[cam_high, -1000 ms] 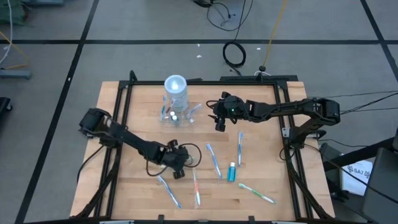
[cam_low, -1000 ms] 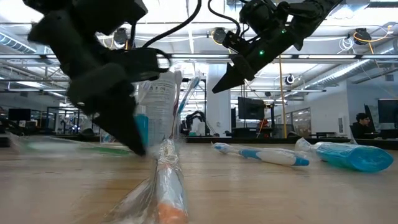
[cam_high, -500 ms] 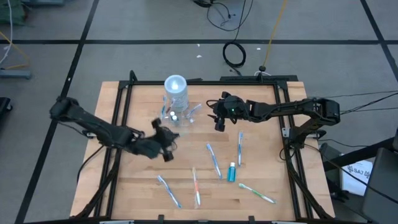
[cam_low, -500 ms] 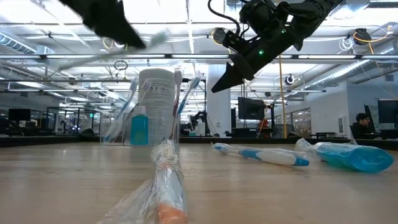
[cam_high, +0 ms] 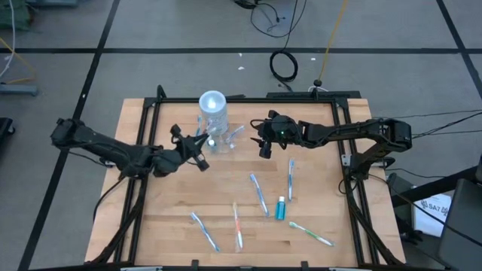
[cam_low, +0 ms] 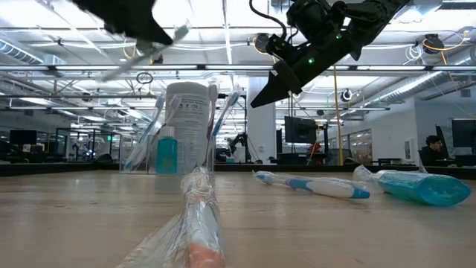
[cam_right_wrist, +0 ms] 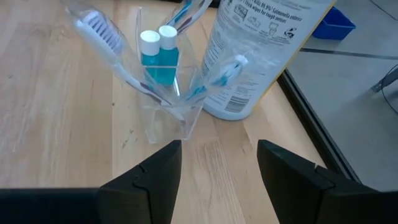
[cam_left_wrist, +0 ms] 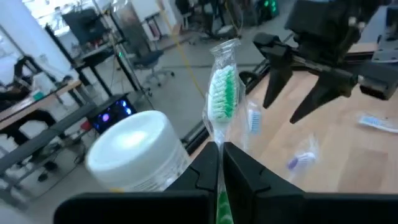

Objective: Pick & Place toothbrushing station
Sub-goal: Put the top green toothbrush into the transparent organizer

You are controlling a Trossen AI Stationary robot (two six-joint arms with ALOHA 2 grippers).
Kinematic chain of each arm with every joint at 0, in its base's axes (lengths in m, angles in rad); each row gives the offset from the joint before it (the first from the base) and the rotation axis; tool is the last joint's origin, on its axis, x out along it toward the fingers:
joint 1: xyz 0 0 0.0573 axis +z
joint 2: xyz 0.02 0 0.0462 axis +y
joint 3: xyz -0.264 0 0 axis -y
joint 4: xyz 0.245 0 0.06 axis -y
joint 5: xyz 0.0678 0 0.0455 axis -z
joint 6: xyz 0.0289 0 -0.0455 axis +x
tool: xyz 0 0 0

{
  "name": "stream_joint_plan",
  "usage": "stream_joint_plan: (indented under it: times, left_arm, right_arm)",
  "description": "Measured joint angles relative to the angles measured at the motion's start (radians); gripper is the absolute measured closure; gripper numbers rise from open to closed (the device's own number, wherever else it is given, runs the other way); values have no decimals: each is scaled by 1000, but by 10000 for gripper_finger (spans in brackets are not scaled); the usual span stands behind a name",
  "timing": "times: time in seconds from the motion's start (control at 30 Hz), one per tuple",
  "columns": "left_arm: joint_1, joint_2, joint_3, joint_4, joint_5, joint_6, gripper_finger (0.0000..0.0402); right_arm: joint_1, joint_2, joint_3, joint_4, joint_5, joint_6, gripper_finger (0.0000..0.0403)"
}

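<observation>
The toothbrushing station stands upright near the far edge of the wooden worktop, between the two arms: a tall white cylinder with a pale round top, and against its base a low clear tray part that already holds two small teal tubes and some toothbrushes leaning outward. It looks like thin hard plastic, so I judge it light, stiff and rather smooth, and it may slip or crack if it is squeezed strongly. The cylinder is tall on a small base, so it can tip over easily when something pushes it from the side. The best place to take hold seems to be the thin wall of the low tray, or low on the cylinder, and not the wide round top. The left pincer hovers above the worktop just beside the station, closed tightly on a green-bristled toothbrush in a clear wrapper, with the brush head standing up next to the pale top. The right pincer hangs on the other side of the station, near it but not touching, with its fingers wide apart and holding nothing. More wrapped toothbrushes and one teal tube lie on the near half of the worktop.
</observation>
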Motion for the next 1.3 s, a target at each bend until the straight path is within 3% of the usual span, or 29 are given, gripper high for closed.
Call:
stream_joint_plan:
  times: [0.27, 0.47, 0.87, 1.13, 1.3]
  left_arm:
    - [194, 0, -367, 846, 235, 212, 391]
    - [323, 18, -538, 1113, 467, 134, 397]
    - [454, 119, -553, 1224, 525, 194, 392]
    - [502, 224, -553, 1215, 534, 170, 390]
    - [503, 245, -553, 1128, 529, 137, 385]
  right_arm:
    - [0, 0, 0, 61, -1, 1, 200]
    - [0, 0, 0, 108, -3, 1, 200]
    - [0, 0, 0, 155, -3, 1, 198]
    - [0, 0, 0, 155, -3, 1, 201]
    - [0, 0, 0, 154, -3, 1, 202]
